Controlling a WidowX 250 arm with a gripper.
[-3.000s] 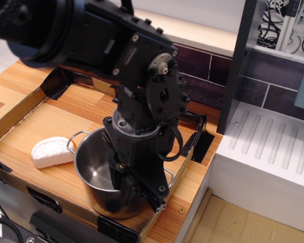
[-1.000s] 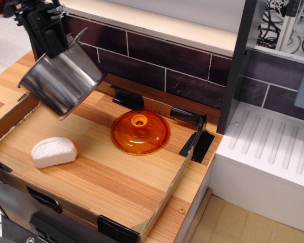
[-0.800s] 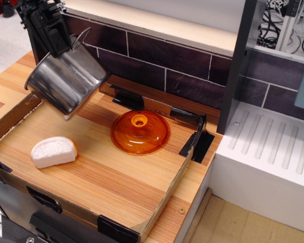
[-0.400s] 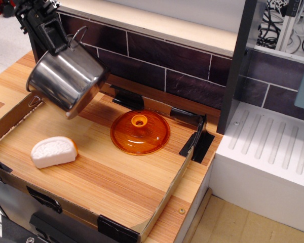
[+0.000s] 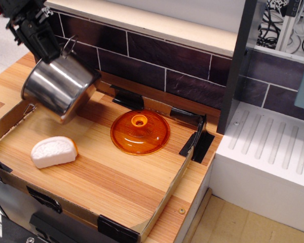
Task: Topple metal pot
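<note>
- The black robot hand (image 5: pixel 46 46) grips the rim of the shiny stainless-steel cylindrical pot (image 5: pixel 57 88), tilted above the wooden counter's (image 5: pixel 106 172) back-left corner.
- Step in hand: tipping the pot over.
- Next move, judged: lower it onto its side, then release, clear of the white wedge-shaped object (image 5: pixel 53 151).

The black gripper (image 5: pixel 49 51) comes in from the top-left corner, angled down and to the right, clamped on the rim of the metal pot (image 5: pixel 58 87), which hangs tilted below it.
</note>
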